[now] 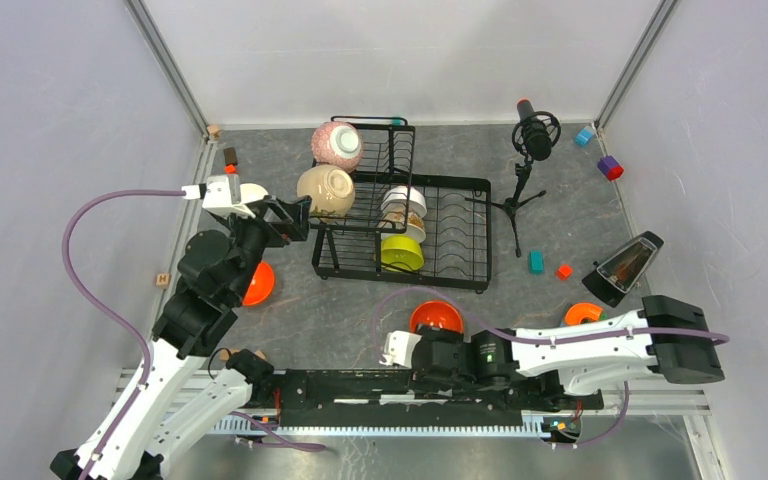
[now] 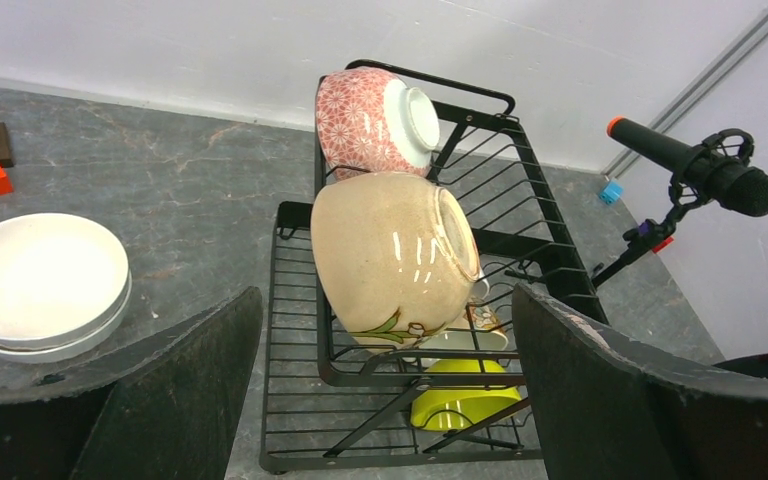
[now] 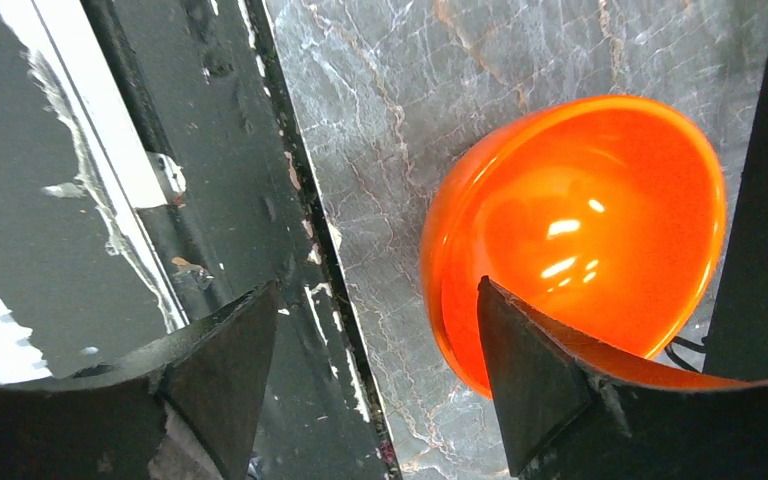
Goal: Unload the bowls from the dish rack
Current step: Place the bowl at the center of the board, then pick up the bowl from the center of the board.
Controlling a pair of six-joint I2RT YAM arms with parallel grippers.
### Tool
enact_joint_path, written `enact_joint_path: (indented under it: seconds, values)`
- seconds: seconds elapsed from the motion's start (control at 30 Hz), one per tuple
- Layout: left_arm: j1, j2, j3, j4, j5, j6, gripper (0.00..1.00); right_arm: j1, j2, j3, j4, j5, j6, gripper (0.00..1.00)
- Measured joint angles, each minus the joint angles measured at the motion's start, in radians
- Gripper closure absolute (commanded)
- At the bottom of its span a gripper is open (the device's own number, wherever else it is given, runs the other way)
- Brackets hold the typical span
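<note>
Beige bowl (image 2: 390,260) lies on its side on dish rack (image 1: 457,232) upper shelf, 12 o'clock from left gripper (image 1: 297,220) in wrist view; jaws spread, empty; right gripper (image 3: 375,290), likewise parted, sits farther.

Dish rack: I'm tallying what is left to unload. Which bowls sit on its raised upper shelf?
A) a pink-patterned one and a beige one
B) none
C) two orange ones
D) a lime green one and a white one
A: the pink-patterned bowl and the beige bowl lie on their sides on the dish rack's upper shelf.
</note>
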Motion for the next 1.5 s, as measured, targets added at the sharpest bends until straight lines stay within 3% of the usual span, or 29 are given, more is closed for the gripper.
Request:
enact_joint_path:
  seconds: [0.1,0.3,0.6,0.73,0.9,1.0,1.23,1.5]
  values:
    - [-0.001,-0.003,0.000,-0.010,-0.014,0.000,0.00,0.000,-0.049,0.001,-0.005,-0.005,0.012,0.10]
    - [-0.002,-0.033,-0.002,-0.036,-0.044,0.000,0.00,0.000,-0.143,0.025,-0.019,0.011,0.036,0.02]
    - [-0.003,-0.104,-0.003,-0.155,-0.074,-0.080,0.00,-0.021,-0.366,0.010,0.123,0.245,0.111,0.02]
    - [-0.003,-0.152,0.001,-0.225,-0.013,-0.097,0.00,-0.144,-0.399,0.010,0.170,0.284,0.148,0.03]
    - [-0.003,-0.068,0.050,-0.403,0.090,-0.165,0.00,-0.427,-0.437,-0.021,0.190,0.198,0.216,0.12]
    - [-0.003,-0.040,0.039,-0.481,0.142,-0.223,0.00,-0.513,-0.480,-0.093,0.194,0.137,0.250,0.17]
    - [-0.019,-0.121,-0.103,-0.587,0.229,-0.364,0.00,-0.602,-0.539,-0.316,0.198,-0.013,0.312,0.23]
    - [-0.063,-0.121,-0.168,-0.616,0.212,-0.432,0.00,-0.643,-0.504,-0.345,0.243,-0.127,0.334,0.31]
